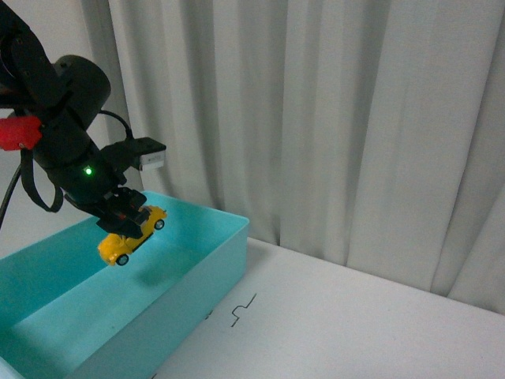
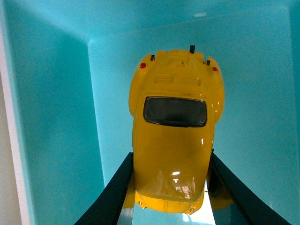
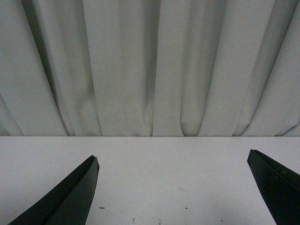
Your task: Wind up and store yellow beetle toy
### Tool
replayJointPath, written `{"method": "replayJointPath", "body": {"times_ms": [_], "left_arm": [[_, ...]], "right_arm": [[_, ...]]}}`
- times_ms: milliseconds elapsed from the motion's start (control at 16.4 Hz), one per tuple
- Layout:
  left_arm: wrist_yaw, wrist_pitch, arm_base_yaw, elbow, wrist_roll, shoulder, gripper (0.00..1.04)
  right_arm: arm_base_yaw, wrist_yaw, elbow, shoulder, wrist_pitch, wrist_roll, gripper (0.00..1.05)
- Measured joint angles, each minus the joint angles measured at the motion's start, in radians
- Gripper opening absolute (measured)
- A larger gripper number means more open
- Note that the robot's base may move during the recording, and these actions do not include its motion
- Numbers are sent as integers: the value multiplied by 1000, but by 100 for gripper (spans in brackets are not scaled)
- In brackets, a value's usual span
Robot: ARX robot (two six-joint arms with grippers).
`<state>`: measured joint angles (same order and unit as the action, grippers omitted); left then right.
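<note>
**Now aloft: yellow beetle toy pinched over the teal bin**

The yellow beetle toy (image 1: 131, 234) is a glossy, rounded little car with black wheels and silver hubs. In the left wrist view the toy (image 2: 176, 136) shows a dark, wide window. Beyond the window lie two rows of fine louvres, then two small red lights and a short black stub at the far end. Highlights gleam on the curved panel nearest the camera.

The left claw (image 1: 126, 215) pinches the car by its flanks. Its two dark fingers (image 2: 112, 197) press against either side of the body, at the end nearest the wrist. The toy hangs in the air inside the outline of the teal bin (image 1: 213, 260), clear of the floor, where a soft shadow falls beneath it.

In the front view the car's long axis is tilted, one end low and toward the left, the other higher and toward the right. From the wrist, the end with the red lights points away from the claw toward the bin's floor and far wall.

The right claw (image 3: 172, 157) is spread wide with nothing between its tips. It is above the bare white counter (image 3: 173, 187) and faces the pale curtain (image 3: 150, 65).
</note>
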<state>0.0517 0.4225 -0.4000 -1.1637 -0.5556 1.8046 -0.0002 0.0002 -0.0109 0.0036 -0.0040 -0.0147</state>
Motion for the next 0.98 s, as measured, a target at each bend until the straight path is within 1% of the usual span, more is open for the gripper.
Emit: {"method": "replayJointPath", "body": {"times_ms": [244, 428, 550, 855, 916, 977], "left_arm": [[-30, -59, 18, 0, 50, 119, 37], [-51, -113, 30, 0, 27, 176, 37], [-70, -123, 35, -4, 3, 224, 37], [-71, -147, 35, -5, -3, 238, 37], [-67, -136, 34, -17, -2, 245, 42], [-59, -131, 30, -20, -2, 258, 54]], "right_arm": [[0, 0, 0, 0, 0, 0, 98], [0, 0, 0, 0, 0, 0, 98], [0, 0, 0, 0, 0, 0, 98], [0, 0, 0, 0, 0, 0, 98], [0, 0, 0, 0, 0, 0, 98], [0, 0, 0, 0, 0, 0, 98]]}}
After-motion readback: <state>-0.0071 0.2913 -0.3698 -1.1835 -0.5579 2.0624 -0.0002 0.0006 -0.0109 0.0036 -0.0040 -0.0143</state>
